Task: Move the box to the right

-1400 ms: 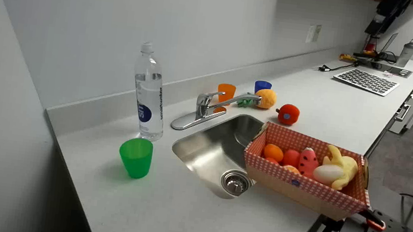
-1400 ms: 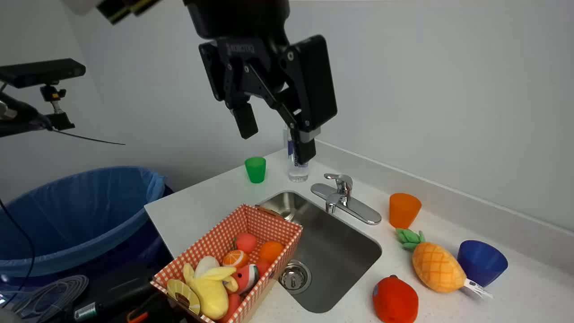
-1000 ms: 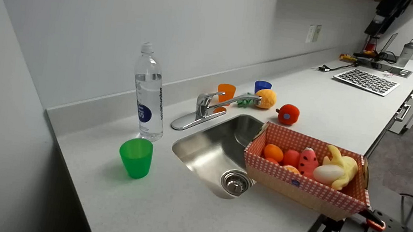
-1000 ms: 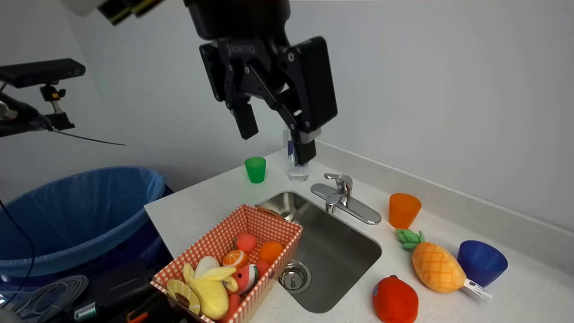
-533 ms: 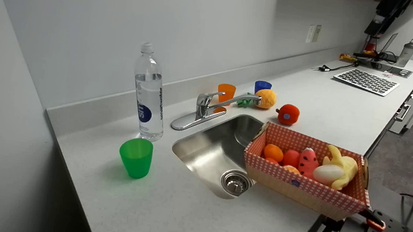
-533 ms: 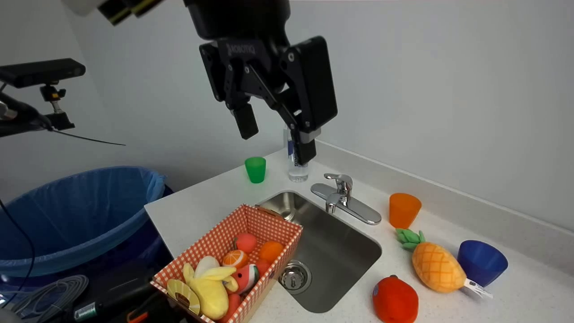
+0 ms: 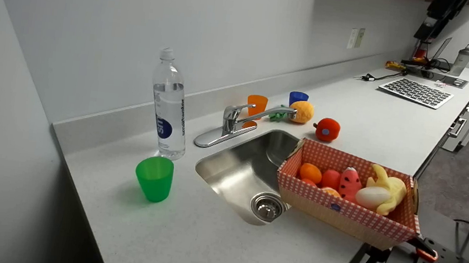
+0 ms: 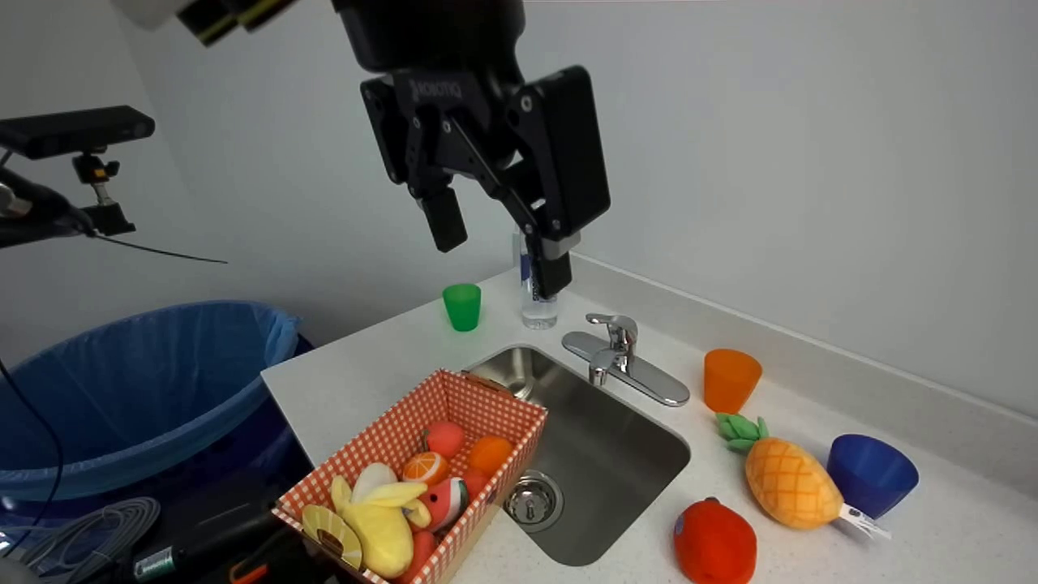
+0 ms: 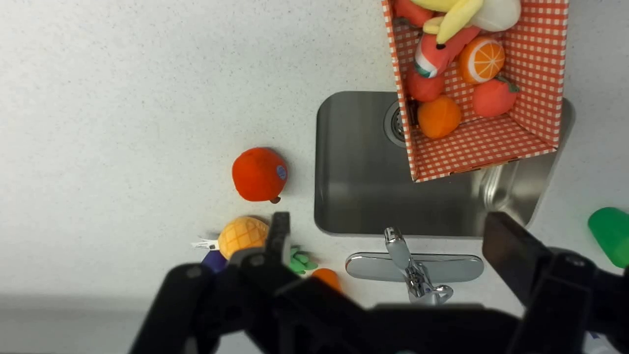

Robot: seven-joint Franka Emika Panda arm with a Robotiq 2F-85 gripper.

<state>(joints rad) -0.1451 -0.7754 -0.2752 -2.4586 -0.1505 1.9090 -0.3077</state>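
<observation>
I am holding the gripper (image 8: 500, 261) spread. The box (image 7: 319, 204) is overhanging the sink (image 8: 600, 454), ungrasped; I am judging the rightward move pending.

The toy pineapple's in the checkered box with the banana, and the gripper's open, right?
Not quite: the toy pineapple lies on the counter beside the blue cup, outside the checkered box, as an exterior view shows. The banana is in the box, and the gripper is open.
</observation>
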